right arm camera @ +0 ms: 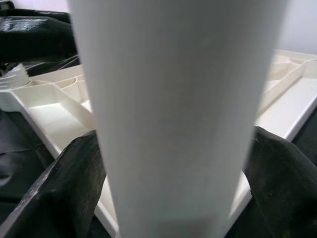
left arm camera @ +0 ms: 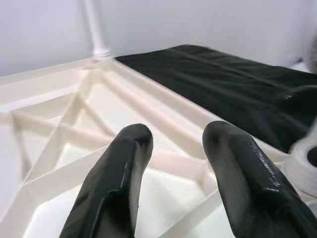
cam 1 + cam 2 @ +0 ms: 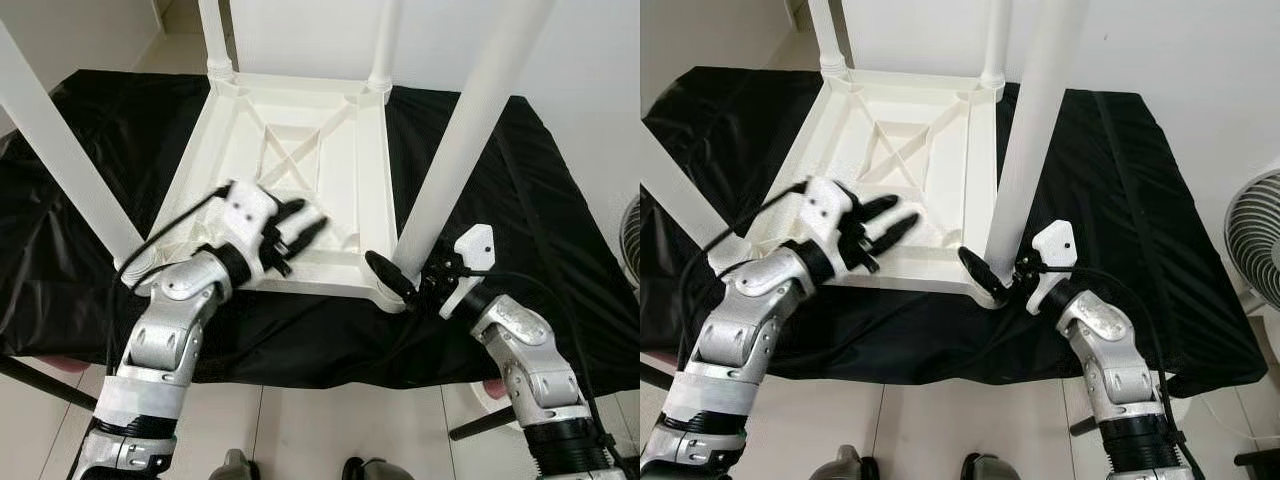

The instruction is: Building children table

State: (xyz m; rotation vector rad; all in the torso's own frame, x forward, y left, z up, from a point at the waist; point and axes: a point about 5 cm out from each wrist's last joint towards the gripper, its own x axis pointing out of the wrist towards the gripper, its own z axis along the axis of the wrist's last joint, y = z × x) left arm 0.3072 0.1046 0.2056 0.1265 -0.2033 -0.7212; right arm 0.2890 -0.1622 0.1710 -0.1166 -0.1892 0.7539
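Judging from how things lie, the build looks nearly done: the white children's table (image 3: 300, 190) lies upside down on a black cloth (image 3: 520, 200) w/ all four legs standing up from its corner sockets. Taking the table as landmark: two far legs rise at its far corners, one near leg (image 3: 60, 150) slants up from the near-left corner, and the near-right leg (image 3: 470, 130) stands in the near-right corner socket. The right tool (image 3: 405, 275) is at the foot of that leg, right at the socket, fingers either side of the shaft; the right wrist view shows a black finger (image 1: 69, 188) on each side of the white tube, closed round it as far as I can tell. So the step in hand is prob. seating or twisting this last leg home. The left tool (image 3: 300, 230) hovers over the table's ribbed underside, near its near-left part, fingers (image 2: 119, 173) apart & holding nothing. Whether it touches the plastic I can't tell. Left to do, by my guess: confirm each leg is tight, let go, then turn the table upright. A fan (image 3: 1250, 240) stands off to the right of the table.
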